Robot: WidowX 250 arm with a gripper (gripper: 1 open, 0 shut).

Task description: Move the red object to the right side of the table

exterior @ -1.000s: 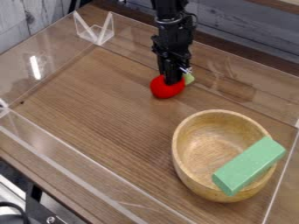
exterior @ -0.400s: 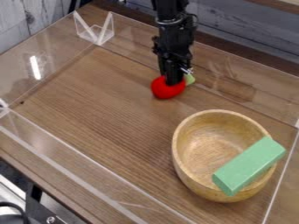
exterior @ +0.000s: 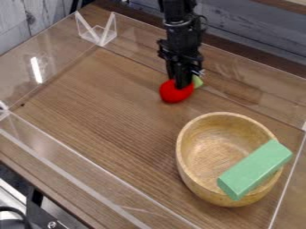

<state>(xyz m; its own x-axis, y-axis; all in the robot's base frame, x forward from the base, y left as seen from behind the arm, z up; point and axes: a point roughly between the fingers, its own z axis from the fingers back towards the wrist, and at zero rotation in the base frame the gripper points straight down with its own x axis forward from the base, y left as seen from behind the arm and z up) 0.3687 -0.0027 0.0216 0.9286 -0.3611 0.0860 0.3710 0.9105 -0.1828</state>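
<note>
The red object [exterior: 174, 92] is a small rounded red toy fruit resting on the brown wood-grain table [exterior: 107, 116], a bit behind the middle. A bit of green shows at its right side. My black gripper [exterior: 181, 81] comes down almost straight from above, and its fingers are shut on the top of the red object. The arm hides the fruit's upper part.
A wooden bowl [exterior: 203, 161] stands at the front right with a green rectangular block [exterior: 255, 168] leaning across its right rim. Low clear acrylic walls [exterior: 54, 55] border the tabletop, with a clear bracket [exterior: 97, 31] at the back left.
The gripper and the red object have shifted slightly to the right together; the bowl and the block stay put.
</note>
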